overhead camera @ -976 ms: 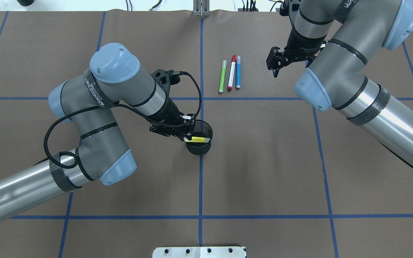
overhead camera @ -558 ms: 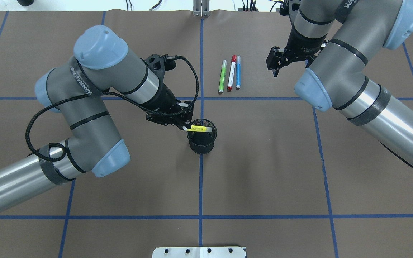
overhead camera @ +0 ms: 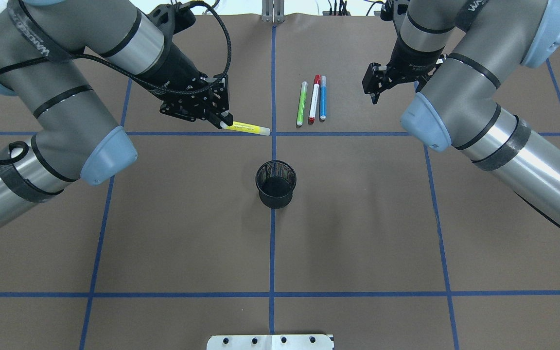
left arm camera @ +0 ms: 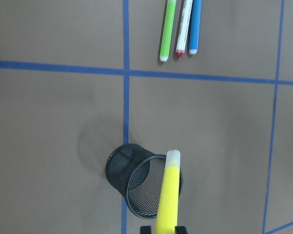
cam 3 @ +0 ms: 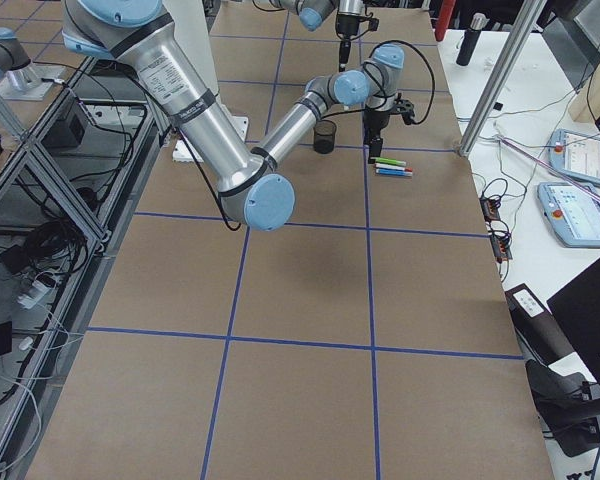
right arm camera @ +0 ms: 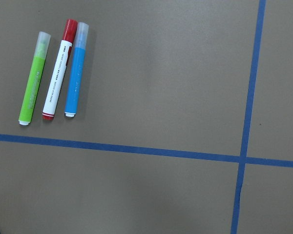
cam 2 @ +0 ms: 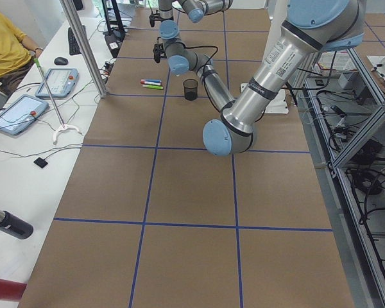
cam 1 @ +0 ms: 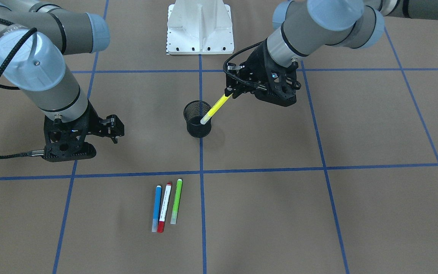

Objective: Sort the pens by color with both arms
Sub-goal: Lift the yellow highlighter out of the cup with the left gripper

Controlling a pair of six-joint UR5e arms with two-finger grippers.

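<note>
My left gripper (overhead camera: 222, 122) is shut on one end of the yellow pen (overhead camera: 248, 128), held above the table, left of and beyond the black mesh cup (overhead camera: 275, 198). In the left wrist view the yellow pen (left arm camera: 168, 195) points over the cup (left arm camera: 118, 165). The green pen (overhead camera: 302, 103), the red-capped white pen (overhead camera: 314, 99) and the blue pen (overhead camera: 323, 97) lie side by side on the far table. My right gripper (overhead camera: 372, 97) hovers open to their right, holding nothing.
Blue tape lines (overhead camera: 272, 243) divide the brown table into squares. The white pedestal base (cam 1: 200, 26) stands at the robot's edge. A person (cam 2: 6, 45) sits at a side desk with tablets (cam 2: 16, 114) beyond the table.
My left gripper has lifted the yellow pen out of the cup and carried it away from the robot and to the left. The right arm has not moved.
</note>
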